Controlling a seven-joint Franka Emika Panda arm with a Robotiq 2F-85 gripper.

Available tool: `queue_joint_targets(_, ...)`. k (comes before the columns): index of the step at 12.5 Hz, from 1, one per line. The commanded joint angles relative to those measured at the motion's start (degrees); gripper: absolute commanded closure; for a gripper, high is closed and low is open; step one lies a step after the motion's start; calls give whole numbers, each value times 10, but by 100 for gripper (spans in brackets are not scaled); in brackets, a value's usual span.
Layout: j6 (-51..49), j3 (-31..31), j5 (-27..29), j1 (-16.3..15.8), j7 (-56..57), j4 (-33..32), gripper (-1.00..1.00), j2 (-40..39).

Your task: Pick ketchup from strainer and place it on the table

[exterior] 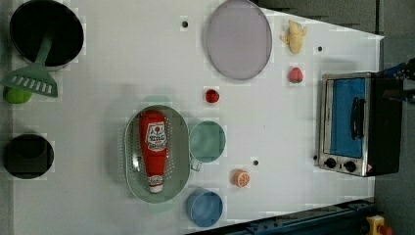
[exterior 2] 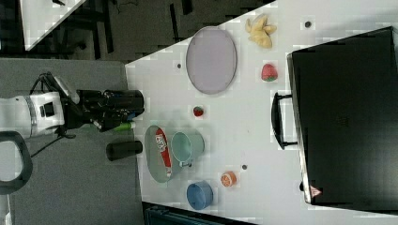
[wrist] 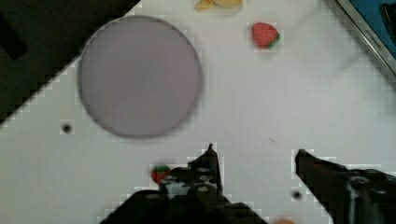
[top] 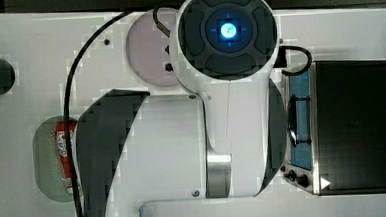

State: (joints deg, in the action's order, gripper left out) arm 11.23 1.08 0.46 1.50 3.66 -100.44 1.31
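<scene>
High above the counter [exterior: 122, 58], jaws part-open and empty; ketchup [exterior: 153, 147] lies flat in strainer [exterior: 132, 171], cup [exterior: 207, 142] touching the rim — descent may clip it.

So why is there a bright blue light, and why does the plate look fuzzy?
In the top view the blue light glows on the arm's round cap, close under the camera. In the wrist view the plate has soft, blurry edges, and the open pincer looks dark against the bright table.

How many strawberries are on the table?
2: a larger strawberry between the toaster oven and the plate, a smaller strawberry nearer the strainer. The arm may hide others.
</scene>
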Motion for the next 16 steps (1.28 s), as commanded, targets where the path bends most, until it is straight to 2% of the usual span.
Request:
queue_joint_targets(1,-87,27,3,57,-17,-104,-59,134)
queue_joint_targets(3,-80,50,3,48,-17,-104,-99,124)
queue_joint_targets(8,-30,171,3,28,-17,-103,-100,76)
queue_joint_targets(16,114,371,2,20,-20,-108,-100,-53)
